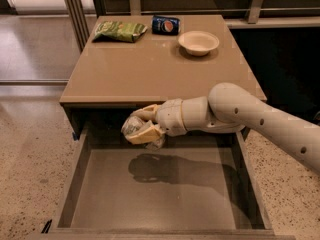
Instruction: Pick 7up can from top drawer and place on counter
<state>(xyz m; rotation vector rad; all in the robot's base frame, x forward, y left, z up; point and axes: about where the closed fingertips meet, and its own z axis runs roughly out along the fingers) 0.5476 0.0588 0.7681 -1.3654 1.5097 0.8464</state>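
The hand hangs above the far part of the open top drawer, just below the near edge of the counter and a little left of its middle. Its two tan fingers pinch the 7up can, one finger over the can and one under it. The can is crumpled and silvery, it points out to the left of the hand, and it is held clear of the drawer floor. A bit of the can also shows beneath the lower finger.

Behind the fingers, the pale wrist joins the thick cream arm, which runs off to the right and toward the near right corner, crossing over the right wall of the drawer. Under the hand and arm a dark shadow lies on the drawer's flat grey-brown bottom. The drawer is pulled out toward the near side, about as wide as the counter.

On the counter, well apart from the hand, three things stand along the far side: a green snack bag at the far left, a dark blue Pepsi can lying on its side near the far edge, and a pale bowl just right of it. Speckled floor shows to the left and right of the drawer.
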